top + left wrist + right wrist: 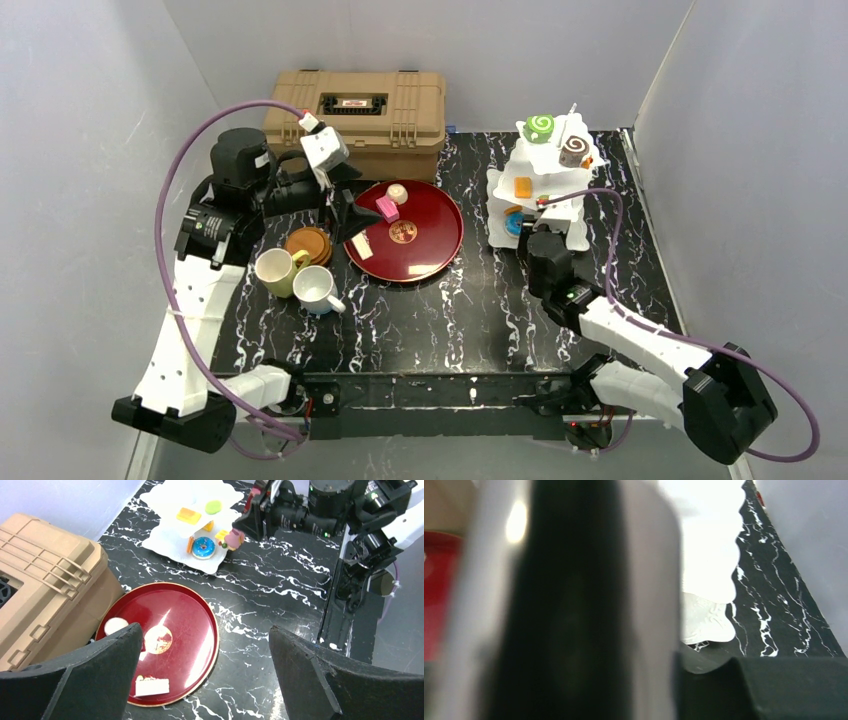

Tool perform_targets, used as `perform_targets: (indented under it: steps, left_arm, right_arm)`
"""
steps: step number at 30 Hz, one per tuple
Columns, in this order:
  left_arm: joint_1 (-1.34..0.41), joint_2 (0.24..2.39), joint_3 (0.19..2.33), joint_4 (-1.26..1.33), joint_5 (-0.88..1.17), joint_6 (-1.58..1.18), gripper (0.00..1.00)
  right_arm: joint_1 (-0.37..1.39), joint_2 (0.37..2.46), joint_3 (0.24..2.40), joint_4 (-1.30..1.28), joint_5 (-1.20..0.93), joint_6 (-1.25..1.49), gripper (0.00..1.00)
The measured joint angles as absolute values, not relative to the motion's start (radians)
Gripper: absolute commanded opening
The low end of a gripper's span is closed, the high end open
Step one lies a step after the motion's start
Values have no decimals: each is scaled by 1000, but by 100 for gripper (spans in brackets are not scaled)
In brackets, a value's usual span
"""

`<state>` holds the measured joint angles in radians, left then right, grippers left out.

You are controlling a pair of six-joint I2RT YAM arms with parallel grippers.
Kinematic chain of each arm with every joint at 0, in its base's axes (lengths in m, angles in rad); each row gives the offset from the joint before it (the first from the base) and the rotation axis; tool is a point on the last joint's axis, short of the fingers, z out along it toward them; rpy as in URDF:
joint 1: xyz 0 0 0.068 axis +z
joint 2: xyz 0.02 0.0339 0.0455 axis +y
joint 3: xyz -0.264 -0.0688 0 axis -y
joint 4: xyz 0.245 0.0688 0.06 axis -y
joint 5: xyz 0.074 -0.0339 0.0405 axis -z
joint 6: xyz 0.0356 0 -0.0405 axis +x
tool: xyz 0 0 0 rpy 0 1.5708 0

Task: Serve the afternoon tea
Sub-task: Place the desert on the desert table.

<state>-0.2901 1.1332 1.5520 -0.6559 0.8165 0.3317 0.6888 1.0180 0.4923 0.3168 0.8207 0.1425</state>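
Left jaws gaped wide over the red tray (pixel 195 630). Close-up blur hid the right jaws; they most likely held something.

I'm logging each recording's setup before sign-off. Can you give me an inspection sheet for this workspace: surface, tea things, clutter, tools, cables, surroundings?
Surface: black marbled table.
Job's things: red tray holds a pink pastry, a pale round pastry and a white slice; pale yellow mug, white mug and brown coasters stand left of it; white tiered stand carries green swirl roll, brown swirl roll, blue donut.
Clutter: tan toolbox, lid shut, at the back.
Tools: left tool wide open above the tray; right tool at the stand's lower tier, opening hidden.
Cables: a purple cable loops along each arm.
Surroundings: plain pale walls; nothing else seen.
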Motion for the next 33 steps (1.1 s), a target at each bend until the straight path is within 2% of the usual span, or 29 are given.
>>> perform_targets:
  steps: [20, 33]
  left_arm:
    - [-290, 1076, 1485, -690, 815, 378, 96]
    - [-290, 1076, 1485, -697, 815, 378, 96]
  right_arm:
    - [501, 957, 405, 401, 851, 150, 45]
    - [372, 1060, 355, 562, 697, 154, 46]
